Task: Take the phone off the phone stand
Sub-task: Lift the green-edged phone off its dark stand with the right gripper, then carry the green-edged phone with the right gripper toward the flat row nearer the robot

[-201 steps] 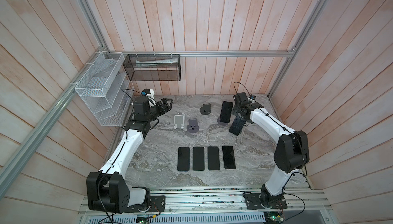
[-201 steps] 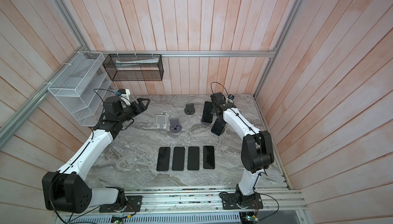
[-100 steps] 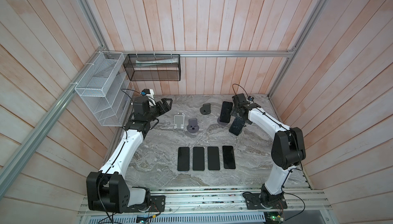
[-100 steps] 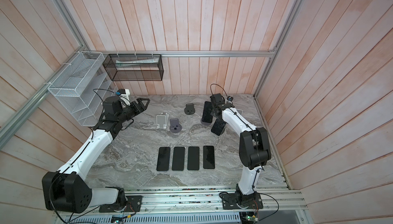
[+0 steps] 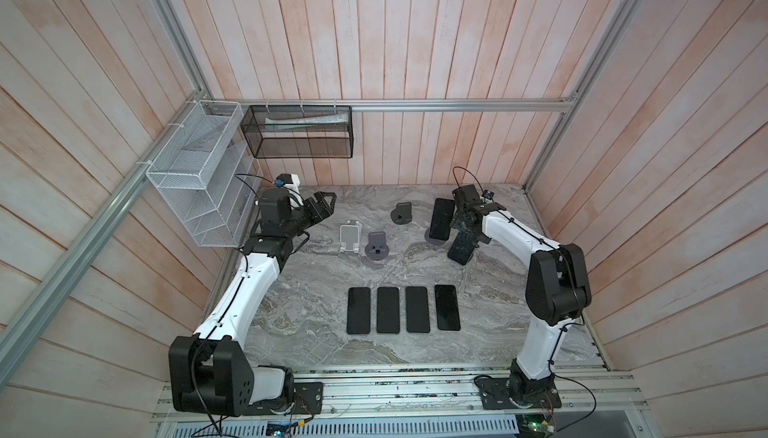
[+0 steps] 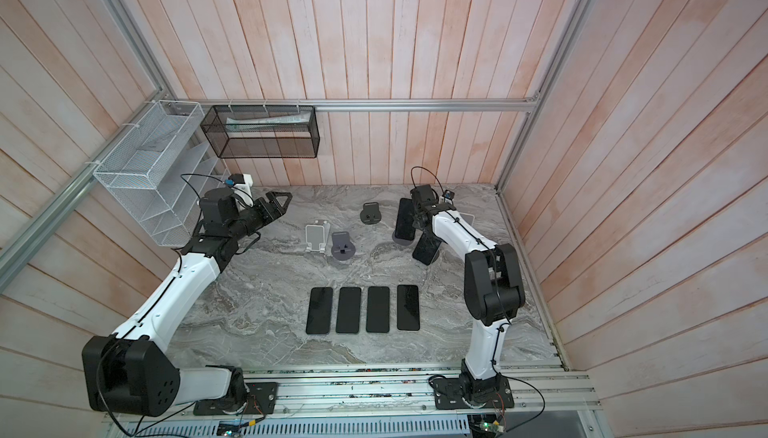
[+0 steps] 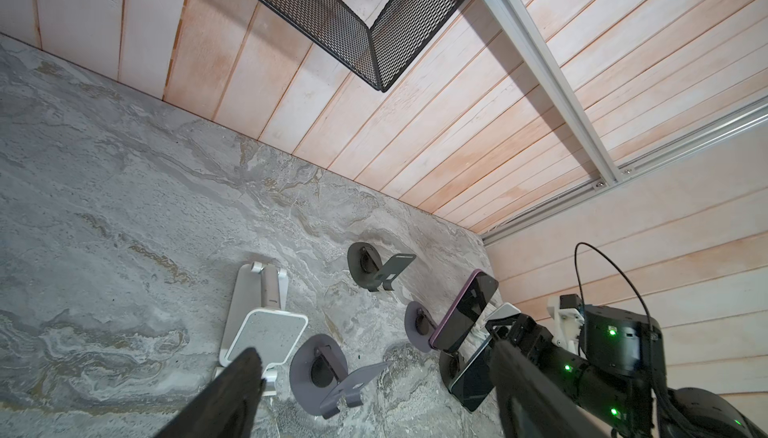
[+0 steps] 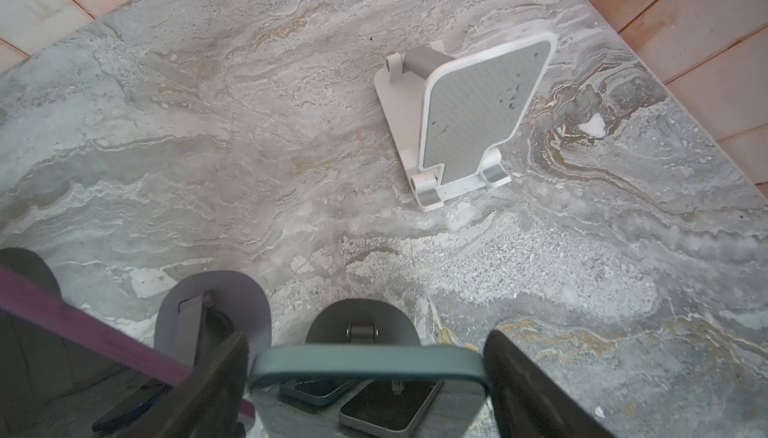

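Beyond four flat phones (image 5: 403, 310) in a row, the phone (image 5: 460, 249) leaned on its phone stand (image 8: 332, 321) at the back right. The right gripper (image 8: 368, 338) had a finger at each of its sides, but I could not tell whether they pinched it. Farther back on the left, the left gripper (image 5: 325, 205) hung spread and empty.

We see pink plank walls (image 5: 415, 41) around a grey marbled tabletop (image 5: 307, 303), aluminium rails (image 5: 457, 104) crossing them, a white wire basket (image 5: 178, 166) and a black mesh basket (image 5: 299, 147) hanging.
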Controlling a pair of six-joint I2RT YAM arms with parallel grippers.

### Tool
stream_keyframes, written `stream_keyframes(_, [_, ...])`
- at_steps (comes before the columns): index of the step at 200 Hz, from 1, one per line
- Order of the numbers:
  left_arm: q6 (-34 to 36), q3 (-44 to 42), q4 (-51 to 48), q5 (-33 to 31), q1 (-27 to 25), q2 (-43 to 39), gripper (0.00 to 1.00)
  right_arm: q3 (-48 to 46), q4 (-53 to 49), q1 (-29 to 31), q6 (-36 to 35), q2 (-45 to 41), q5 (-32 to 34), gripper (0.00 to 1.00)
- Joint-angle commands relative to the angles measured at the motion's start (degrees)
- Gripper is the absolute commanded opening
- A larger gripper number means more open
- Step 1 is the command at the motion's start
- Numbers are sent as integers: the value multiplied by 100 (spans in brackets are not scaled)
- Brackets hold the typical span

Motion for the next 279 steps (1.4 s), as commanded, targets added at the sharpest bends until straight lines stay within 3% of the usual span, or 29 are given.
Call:
stream_keyframes(1, [35,-36,106,50,28,29,88,-59,82,-82,-111,-12,-107,87])
stream_keyframes(73, [27,-44,122,70,62,64,88,-245,339,-100,-251,-88,-272,79])
stream_keyframes(163, [-17,-69,162,120,138,55,88,-248,341,-104,-479,-299,-240,61])
stream_keyframes(279, [-9,-73,211,213,185,73,88,-377,276,-7,-1026,-1035,-626,57])
